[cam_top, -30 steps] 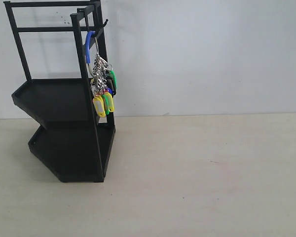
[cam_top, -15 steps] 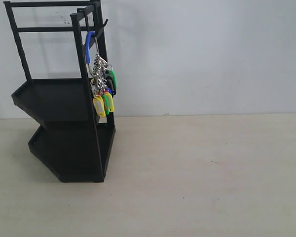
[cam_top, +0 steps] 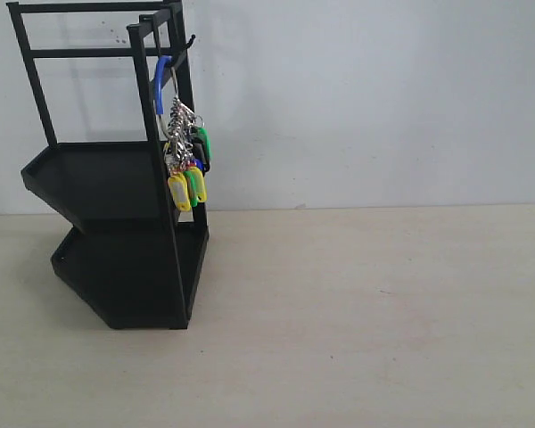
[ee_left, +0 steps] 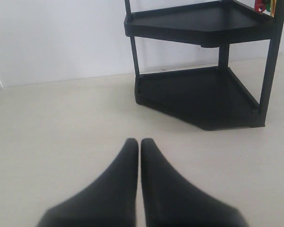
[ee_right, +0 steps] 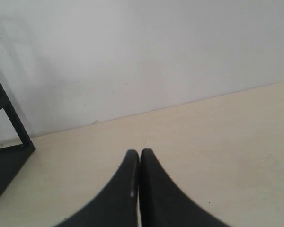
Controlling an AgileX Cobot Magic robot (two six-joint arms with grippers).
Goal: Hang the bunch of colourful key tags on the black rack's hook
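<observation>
Two grippers, one rack, one bunch: we log L to R.

- Item 1: black rack (cam_top: 98, 183). Upright on table (cam_top: 383, 312), far left of ext. view, close to white wall (cam_top: 383, 89).
- Item 2: hook (cam_top: 189, 41). Sits at top of rack's right-hand frame, tip up.
- Item 3: colourful key tag bunch (cam_top: 185, 169). Blue carabiner loop (cam_top: 161, 76) appears caught on hook. Tags dangle beside upper tray, well clear of table, and nothing grips them.
- Item 4: left gripper (ee_left: 139, 144). Fingers pressed together, empty, well above table, w/ rack ahead of it.
- Item 5: right gripper (ee_right: 139, 153). Likewise clenched and empty. Only part of rack shows at edge of its view.

Neither arm shows in ext. view.

Status, as we judge it: hang done, bunch let go. We see no step left, except perhaps parking the arms.
</observation>
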